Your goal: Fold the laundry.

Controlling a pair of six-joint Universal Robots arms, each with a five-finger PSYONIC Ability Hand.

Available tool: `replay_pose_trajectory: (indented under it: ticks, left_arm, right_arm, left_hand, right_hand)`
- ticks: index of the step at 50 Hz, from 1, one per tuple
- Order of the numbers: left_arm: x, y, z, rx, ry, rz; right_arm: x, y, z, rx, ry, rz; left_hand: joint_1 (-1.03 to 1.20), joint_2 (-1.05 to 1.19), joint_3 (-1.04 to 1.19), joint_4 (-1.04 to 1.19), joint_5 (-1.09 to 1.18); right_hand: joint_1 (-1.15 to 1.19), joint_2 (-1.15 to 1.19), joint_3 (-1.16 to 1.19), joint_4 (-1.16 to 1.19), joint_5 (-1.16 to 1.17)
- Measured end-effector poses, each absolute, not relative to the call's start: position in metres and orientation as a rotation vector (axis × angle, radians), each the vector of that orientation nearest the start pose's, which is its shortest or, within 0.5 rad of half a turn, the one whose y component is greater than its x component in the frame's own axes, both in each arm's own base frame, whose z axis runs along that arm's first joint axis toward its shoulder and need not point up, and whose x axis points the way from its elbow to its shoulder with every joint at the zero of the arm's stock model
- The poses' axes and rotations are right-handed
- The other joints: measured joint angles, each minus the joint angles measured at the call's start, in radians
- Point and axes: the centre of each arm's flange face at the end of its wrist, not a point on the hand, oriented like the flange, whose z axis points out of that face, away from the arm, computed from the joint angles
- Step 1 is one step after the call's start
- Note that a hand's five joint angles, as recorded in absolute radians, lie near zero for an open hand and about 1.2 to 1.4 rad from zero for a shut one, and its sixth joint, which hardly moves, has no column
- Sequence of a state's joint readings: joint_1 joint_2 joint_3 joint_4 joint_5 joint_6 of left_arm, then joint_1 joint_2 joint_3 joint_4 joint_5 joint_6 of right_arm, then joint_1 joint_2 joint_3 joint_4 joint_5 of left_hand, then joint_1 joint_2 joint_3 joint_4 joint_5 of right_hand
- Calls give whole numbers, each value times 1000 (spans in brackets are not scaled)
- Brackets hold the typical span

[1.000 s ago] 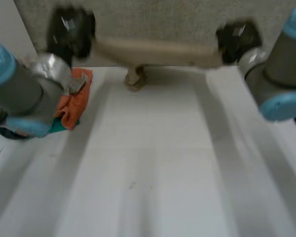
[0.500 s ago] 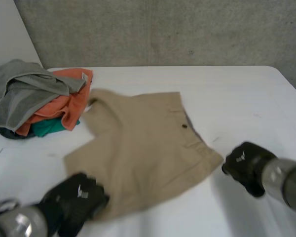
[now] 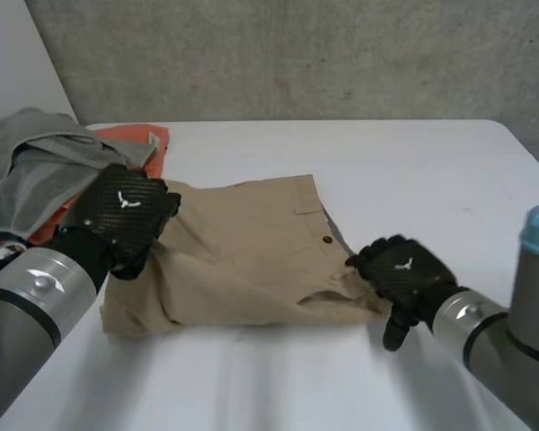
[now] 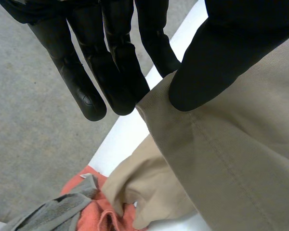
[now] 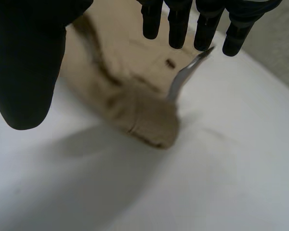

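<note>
Tan shorts (image 3: 251, 260) lie partly on the white table (image 3: 413, 171), their left side lifted by my left hand, button and waistband toward the right. My left hand (image 3: 121, 215) is at their far left corner. In the left wrist view its straight fingers (image 4: 111, 72) and thumb pinch the hem of the shorts (image 4: 231, 159) between them. My right hand (image 3: 400, 269) rests at the shorts' right edge by the waistband. In the right wrist view its fingers (image 5: 178, 24) are straight and spread above the shorts (image 5: 135, 110), with the thumb apart and nothing held.
A pile of clothes sits at the table's far left: a grey garment (image 3: 36, 171) over an orange one (image 3: 139, 139), both just beyond my left hand. A grey wall stands behind the table's far edge. Bare table lies in front of and to the right of the shorts.
The shorts, held stretched in the air a second ago, now lie partly on the table. My right hand has opened and let go. My left hand moved lower, still pinching.
</note>
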State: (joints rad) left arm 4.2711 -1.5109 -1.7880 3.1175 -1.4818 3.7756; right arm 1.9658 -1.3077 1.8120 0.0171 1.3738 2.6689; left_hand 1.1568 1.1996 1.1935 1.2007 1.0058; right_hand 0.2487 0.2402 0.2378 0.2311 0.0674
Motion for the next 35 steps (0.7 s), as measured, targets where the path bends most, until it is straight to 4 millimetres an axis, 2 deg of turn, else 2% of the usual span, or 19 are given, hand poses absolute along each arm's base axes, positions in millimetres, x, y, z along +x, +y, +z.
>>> replay_pose_trajectory:
  ticks: [3,5,6,8,11,14,15,18,19,21,22,23,24,28,32,35]
  left_arm:
    - [-241,-186,263,1279,1985,-1983]
    - [-241,-186,262,1276,1986,-1983]
    - [-240,-186,262,1274,1989,-1983]
    - [-240,-185,261,1271,1997,-1979]
    - [-238,-182,260,1265,2014,-1979]
    - [-236,-177,258,1262,2035,-1975]
    - [-234,-173,257,1267,2050,-1964]
    - [-231,-164,253,1284,2086,-1930]
    - [-227,-155,247,1311,2131,-1877]
    - [-223,-145,241,1348,2187,-1805]
    - [-221,-138,236,1377,2227,-1753]
    - [-221,-138,236,1377,2227,-1753]
    - [-218,-125,229,1431,2295,-1660]
    - [-214,-108,218,1530,2404,-1519]
    - [-217,-107,210,1585,2457,-1470]
    - [-224,-121,205,1590,2442,-1509]
  right_arm:
    - [253,-214,148,-1265,2302,-1479]
    - [256,-222,139,-1285,2299,-1484]
    - [259,-228,133,-1297,2297,-1500]
    - [260,-235,128,-1307,2304,-1533]
    - [258,-243,131,-1311,2323,-1604]
    - [253,-243,146,-1315,2333,-1689]
    - [249,-239,163,-1338,2328,-1745]
    - [241,-228,183,-1400,2324,-1786]
    - [230,-209,204,-1527,2335,-1775]
    - [219,-192,213,-1660,2359,-1701]
    - [212,-181,216,-1741,2377,-1627]
    - [212,-181,216,-1741,2377,-1627]
    - [202,-166,218,-1857,2400,-1480]
    - [194,-151,217,-1945,2393,-1291]
    - [195,-153,213,-1931,2367,-1235]
    - [201,-166,208,-1873,2361,-1259]
  left_hand:
    - [0,0,0,0,0]
    - [0,0,0,0,0]
    - [0,0,0,0,0]
    - [0,0,0,0,0]
    - [0,0,0,0,0]
    - [0,0,0,0,0]
    - [0,0,0,0,0]
    - [0,0,0,0,0]
    - [0,0,0,0,0]
    - [0,0,0,0,0]
    - [0,0,0,0,0]
    - [0,0,0,0,0]
    - [0,0,0,0,0]
    - [0,0,0,0,0]
    - [0,0,0,0,0]
    - [0,0,0,0,0]
  right_hand:
    - [252,257,256,252,250]
    - [528,554,544,548,521]
    - [671,770,753,744,736]
    - [761,914,905,913,893]
    - [792,932,943,958,932]
    - [792,932,945,962,940]
    - [792,932,945,962,940]
    - [792,932,945,962,940]
    - [792,932,945,963,941]
    - [792,932,945,963,945]
    - [792,932,945,963,945]
    - [792,932,945,963,945]
    - [792,932,945,963,948]
    - [792,932,945,963,951]
    - [801,932,945,963,954]
    - [826,932,945,964,954]
